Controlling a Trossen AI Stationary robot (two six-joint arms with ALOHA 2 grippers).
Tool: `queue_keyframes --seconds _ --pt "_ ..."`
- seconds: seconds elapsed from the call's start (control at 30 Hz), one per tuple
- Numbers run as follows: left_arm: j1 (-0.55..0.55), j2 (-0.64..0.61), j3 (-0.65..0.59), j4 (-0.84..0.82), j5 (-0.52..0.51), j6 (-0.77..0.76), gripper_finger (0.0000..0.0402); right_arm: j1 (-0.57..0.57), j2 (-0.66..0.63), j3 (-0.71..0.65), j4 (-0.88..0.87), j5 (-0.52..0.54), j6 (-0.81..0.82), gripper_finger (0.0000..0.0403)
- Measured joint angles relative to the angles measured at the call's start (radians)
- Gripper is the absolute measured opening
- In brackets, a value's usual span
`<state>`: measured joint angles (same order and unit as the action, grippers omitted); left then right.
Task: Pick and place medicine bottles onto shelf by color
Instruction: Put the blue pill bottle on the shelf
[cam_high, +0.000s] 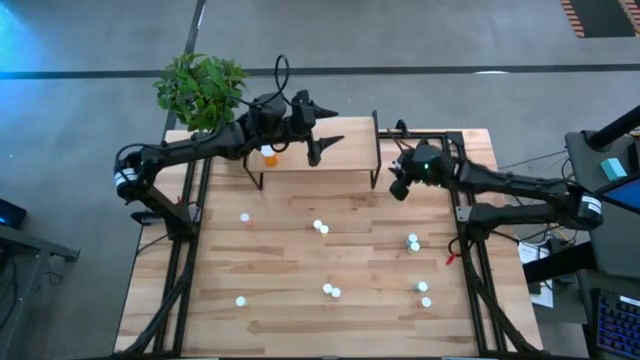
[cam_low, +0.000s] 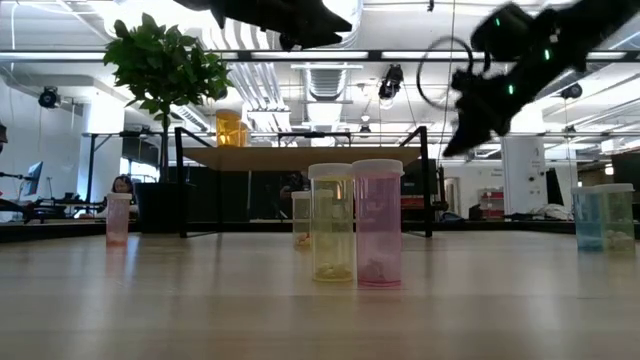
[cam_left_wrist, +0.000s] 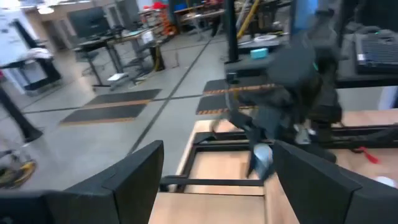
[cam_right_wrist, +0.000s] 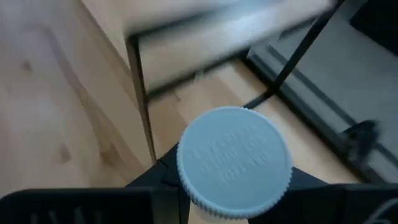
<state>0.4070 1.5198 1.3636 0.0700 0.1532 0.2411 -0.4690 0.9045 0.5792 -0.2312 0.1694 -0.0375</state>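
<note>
Left claw (cam_high: 322, 148) hangs above the shelf (cam_high: 345, 156), its two dark, wedge-shaped fingers spread apart with nothing between them; the left wrist view shows the same wide gap. Just behind it, on the left part of the shelf, stands an orange bottle (cam_high: 268, 155), a smooth translucent cylinder that the low view shows glowing amber on the board (cam_low: 229, 128). The shelf is a pale, flat wooden rectangle carried on thin black metal legs at the far side of the table (cam_high: 300, 320), whose top is made of light planks with visible grain. A leafy green plant (cam_high: 200, 88) sits at the far left corner.

Spread across the near table are small white-capped bottles: a pink one (cam_high: 245, 217) on the left, a single one (cam_high: 240, 300) nearer the front edge, a pair (cam_high: 320, 227) touching in the middle, and another pair (cam_high: 331, 291) closer to the front. The low view shows that near pair as a yellow-green bottle (cam_low: 332, 222) and a pink bottle (cam_low: 377, 223) side by side, both clear-walled with ribbed caps. Two teal ones (cam_high: 412, 242) and two more (cam_high: 424, 293) stand to the right.

Right claw (cam_high: 399, 187) is in the air just off the shelf's right end, clenched on a small bottle (cam_right_wrist: 234, 163) whose round, ridged white cap fills the right wrist view; its body colour is hidden there.
</note>
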Motion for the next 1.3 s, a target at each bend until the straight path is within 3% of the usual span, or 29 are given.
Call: queue_keyframes --seconds 0.17,0.4,0.6,0.77,0.9,1.3 --pt "0.001 0.001 0.0 0.001 0.03 -0.037 0.0283 0.0 0.014 0.229 -0.324 0.005 -0.041 0.0096" --pt "-0.01 0.001 0.019 0.059 0.13 -0.19 0.0283 0.015 0.086 0.534 -0.549 -0.053 0.072 0.009" --pt "-0.023 0.02 0.039 0.086 0.172 -0.215 0.0283 0.118 0.22 0.761 -0.668 -0.144 0.067 0.0091" --pt "-0.051 0.073 0.073 0.076 0.396 -0.238 0.0283 0.248 0.377 0.911 -0.737 -0.184 0.0 0.0095" --pt "-0.067 0.099 0.096 0.075 0.491 -0.264 0.0283 0.314 0.485 1.017 -0.753 -0.234 -0.054 0.009" --pt "-0.08 0.083 0.095 0.006 0.48 -0.249 0.0283 0.316 0.644 1.278 -0.878 -0.23 -0.079 0.0092"
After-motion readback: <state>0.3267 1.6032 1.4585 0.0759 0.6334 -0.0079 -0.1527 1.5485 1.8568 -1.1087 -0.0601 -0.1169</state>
